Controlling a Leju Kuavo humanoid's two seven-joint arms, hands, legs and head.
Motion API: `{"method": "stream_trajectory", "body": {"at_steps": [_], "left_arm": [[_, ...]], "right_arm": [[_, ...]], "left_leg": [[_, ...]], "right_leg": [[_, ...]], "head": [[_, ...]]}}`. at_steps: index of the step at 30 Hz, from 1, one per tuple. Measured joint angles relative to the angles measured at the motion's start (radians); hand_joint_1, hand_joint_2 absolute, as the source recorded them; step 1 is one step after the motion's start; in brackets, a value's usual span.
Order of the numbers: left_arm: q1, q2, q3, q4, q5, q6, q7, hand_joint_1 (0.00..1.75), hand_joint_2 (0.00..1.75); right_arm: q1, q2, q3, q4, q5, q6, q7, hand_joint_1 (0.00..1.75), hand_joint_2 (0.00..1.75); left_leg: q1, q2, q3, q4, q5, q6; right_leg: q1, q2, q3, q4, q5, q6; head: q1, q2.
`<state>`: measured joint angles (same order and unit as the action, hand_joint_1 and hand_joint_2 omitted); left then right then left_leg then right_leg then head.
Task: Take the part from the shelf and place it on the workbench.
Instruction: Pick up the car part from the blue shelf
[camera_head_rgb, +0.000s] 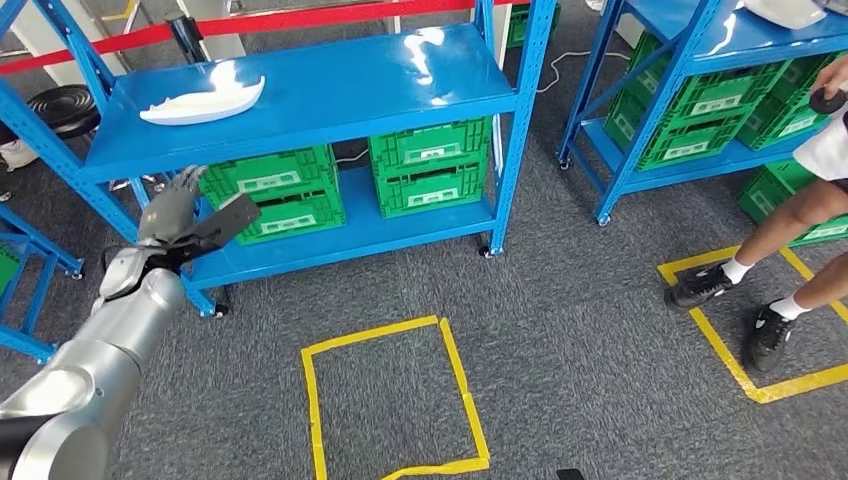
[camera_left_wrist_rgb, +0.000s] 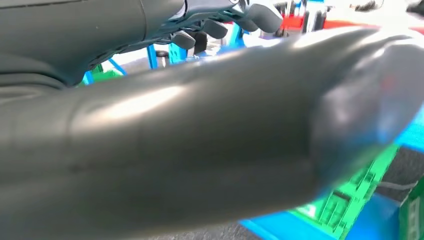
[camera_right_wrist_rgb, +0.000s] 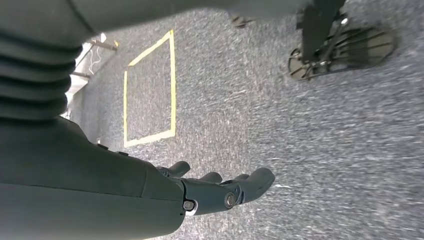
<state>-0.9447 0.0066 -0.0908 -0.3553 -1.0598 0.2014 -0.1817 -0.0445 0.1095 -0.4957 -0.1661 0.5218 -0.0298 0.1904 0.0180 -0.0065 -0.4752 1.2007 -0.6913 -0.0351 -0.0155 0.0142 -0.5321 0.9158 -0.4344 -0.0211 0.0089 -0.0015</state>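
Note:
A white, flat, curved part (camera_head_rgb: 203, 102) lies on the top board of the blue shelf (camera_head_rgb: 330, 85), toward its left end. My left hand (camera_head_rgb: 188, 216) is raised in front of the shelf's lower left, below the part and apart from it, with fingers spread and nothing held. In the left wrist view the thick grey thumb (camera_left_wrist_rgb: 210, 150) is close to the lens and the darker fingers (camera_left_wrist_rgb: 220, 25) reach toward the blue shelf. My right hand (camera_right_wrist_rgb: 210, 192) hangs over grey carpet, fingers loosely extended and holding nothing.
Green crates (camera_head_rgb: 430, 165) sit on the shelf's lower board. A second blue shelf (camera_head_rgb: 700, 90) with green crates stands at right. A person's legs (camera_head_rgb: 770, 260) stand by a yellow taped square (camera_head_rgb: 760, 330). Another yellow taped square (camera_head_rgb: 390, 400) marks the carpet ahead.

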Motion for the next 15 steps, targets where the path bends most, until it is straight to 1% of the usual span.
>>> {"method": "stream_trajectory", "body": {"at_steps": [1, 2, 3, 4, 5, 6, 7, 8, 9, 10, 11, 12, 13, 14, 15], "left_arm": [[0.005, 0.000, -0.002, 0.002, 0.001, 0.000, 0.002, 0.00, 0.00], [0.003, 0.002, -0.003, 0.002, 0.001, 0.000, 0.002, 0.00, 0.00], [0.000, 0.004, -0.004, 0.003, 0.002, 0.000, 0.004, 0.00, 0.00], [0.000, 0.008, -0.005, 0.005, 0.003, 0.000, 0.005, 0.00, 0.00], [0.002, 0.013, -0.007, 0.011, 0.004, 0.000, 0.008, 0.00, 0.00], [0.007, 0.018, -0.008, 0.015, 0.006, 0.000, 0.010, 0.00, 0.00], [0.011, 0.021, -0.010, 0.016, 0.008, -0.001, 0.010, 0.00, 0.00], [0.006, 0.022, -0.011, 0.012, 0.010, 0.000, 0.011, 0.00, 0.00], [-0.004, 0.022, -0.011, 0.003, 0.012, 0.002, 0.010, 0.00, 0.00], [-0.020, 0.021, -0.012, -0.006, 0.013, 0.005, 0.009, 0.00, 0.00], [-0.036, 0.020, -0.012, -0.012, 0.015, 0.007, 0.008, 0.00, 0.00], [-0.045, 0.020, -0.014, -0.014, 0.017, 0.009, 0.008, 0.00, 0.00], [-0.047, 0.020, -0.015, -0.014, 0.019, 0.009, 0.008, 0.00, 0.00], [-0.043, 0.019, -0.016, -0.013, 0.020, 0.009, 0.008, 0.00, 0.00], [-0.039, 0.017, -0.017, -0.012, 0.020, 0.009, 0.008, 0.00, 0.00]], "right_arm": [[0.003, 0.000, 0.000, 0.000, 0.000, 0.000, 0.000, 0.00, 0.00], [0.005, 0.000, -0.001, 0.001, 0.000, 0.000, 0.000, 0.00, 0.00], [0.008, 0.000, -0.001, 0.001, 0.000, 0.000, 0.000, 0.00, 0.00], [0.011, 0.000, -0.001, 0.001, 0.000, 0.000, 0.000, 0.00, 0.00], [0.013, 0.000, -0.002, 0.003, 0.001, 0.001, 0.001, 0.00, 0.00], [0.013, 0.000, -0.002, 0.004, 0.001, 0.002, 0.001, 0.00, 0.00], [0.013, 0.000, -0.003, 0.005, 0.002, 0.002, 0.001, 0.00, 0.00], [0.009, 0.000, -0.003, 0.006, 0.002, 0.003, 0.002, 0.00, 0.00], [0.002, 0.000, -0.004, 0.006, 0.002, 0.003, 0.002, 0.00, 0.00], [-0.004, -0.001, -0.004, 0.005, 0.002, 0.003, 0.002, 0.00, 0.00], [-0.012, -0.001, -0.004, 0.005, 0.002, 0.003, 0.002, 0.00, 0.00], [-0.018, -0.001, -0.004, 0.005, 0.002, 0.003, 0.003, 0.00, 0.00], [-0.021, -0.001, -0.004, 0.005, 0.002, 0.003, 0.003, 0.00, 0.00], [-0.024, 0.000, -0.004, 0.005, 0.002, 0.003, 0.004, 0.00, 0.00], [-0.024, 0.000, -0.005, 0.005, 0.002, 0.003, 0.006, 0.00, 0.00]], "left_leg": [[0.000, 0.000, -0.043, 0.000, -0.041, 0.000], [0.000, 0.000, -0.084, -0.019, -0.057, 0.000], [0.000, 0.001, -0.125, -0.055, -0.030, 0.001], [0.001, 0.004, -0.159, -0.112, 0.066, 0.002], [-0.001, 0.009, -0.190, -0.183, 0.189, 0.004], [-0.004, 0.013, -0.208, -0.231, 0.301, 0.008], [-0.007, 0.016, -0.218, -0.257, 0.374, 0.013], [-0.010, 0.016, -0.220, -0.258, 0.385, 0.018], [-0.009, 0.013, -0.212, -0.236, 0.369, 0.026], [-0.007, 0.011, -0.204, -0.227, 0.349, 0.033], [-0.006, 0.008, -0.190, -0.223, 0.331, 0.041], [-0.005, 0.006, -0.169, -0.224, 0.314, 0.048], [-0.006, 0.005, -0.145, -0.228, 0.294, 0.053], [-0.006, 0.004, -0.119, -0.233, 0.276, 0.057], [-0.007, 0.001, -0.092, -0.240, 0.259, 0.058]], "right_leg": [[0.000, 0.004, 0.035, -0.014, -0.016, 0.002], [0.000, 0.007, 0.067, -0.026, -0.032, 0.004], [0.000, 0.009, 0.098, -0.036, -0.049, 0.006], [0.000, 0.011, 0.125, -0.045, -0.069, 0.008], [0.000, 0.014, 0.152, -0.046, -0.091, 0.012], [0.002, 0.018, 0.174, -0.048, -0.116, 0.018], [0.003, 0.020, 0.197, -0.046, -0.140, 0.025], [0.005, 0.021, 0.212, -0.035, -0.154, 0.032], [0.005, 0.021, 0.212, -0.010, -0.156, 0.039], [0.002, 0.017, 0.193, 0.043, -0.141, 0.044], [0.001, 0.012, 0.152, 0.119, -0.122, 0.049], [-0.001, 0.006, 0.100, 0.205, -0.113, 0.055], [-0.002, -0.001, 0.043, 0.281, -0.125, 0.058], [-0.001, -0.004, -0.009, 0.334, -0.161, 0.061], [0.000, -0.006, -0.055, 0.359, -0.212, 0.061]], "head": [[0.000, 0.000], [0.000, 0.000], [0.000, 0.000], [0.000, 0.000], [0.000, 0.000], [0.001, 0.000], [0.000, 0.000], [0.001, 0.000], [0.002, 0.000], [0.003, 0.000], [0.004, 0.000], [0.005, 0.000], [0.005, 0.000], [0.005, 0.000], [0.005, 0.000]]}}
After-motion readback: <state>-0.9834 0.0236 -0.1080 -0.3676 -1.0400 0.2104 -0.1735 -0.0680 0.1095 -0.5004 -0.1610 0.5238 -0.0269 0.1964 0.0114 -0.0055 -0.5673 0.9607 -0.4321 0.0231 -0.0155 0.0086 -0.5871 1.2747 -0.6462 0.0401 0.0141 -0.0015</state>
